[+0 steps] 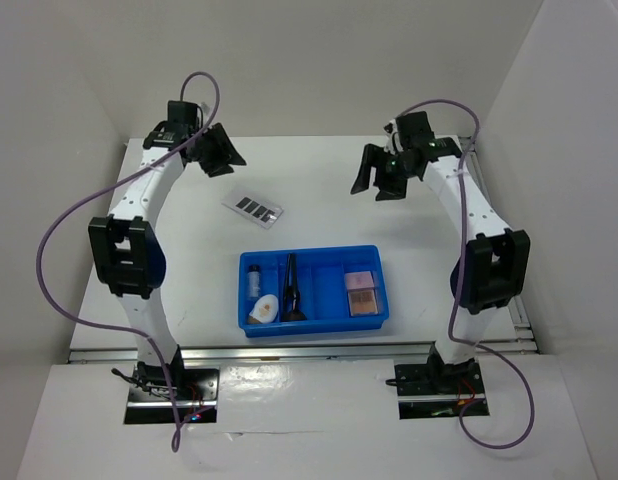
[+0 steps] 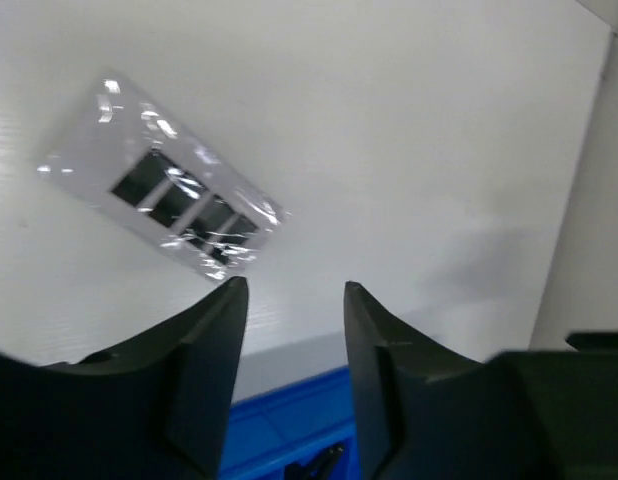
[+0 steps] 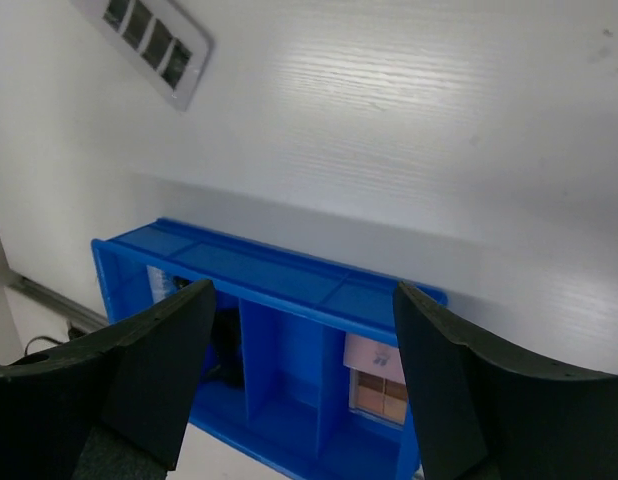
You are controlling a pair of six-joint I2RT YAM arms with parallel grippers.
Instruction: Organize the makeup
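**Robot test bench in a laboratory-type cell.** A white table [image 1: 319,185] is boxed in by plain white panels [image 1: 319,60]. The left arm [image 1: 139,220] and right arm [image 1: 479,225] are bolted to black base plates [image 1: 172,395] at its near edge. Purple cables [image 1: 41,265] loop free, and a metal rail [image 1: 289,349] runs along the front.

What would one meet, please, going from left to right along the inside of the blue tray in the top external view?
Inside the blue tray: clear black-capped vial → black brushes → pink and tan squares. The white oval piece overlaps the vial's position, so it is left out of the order.
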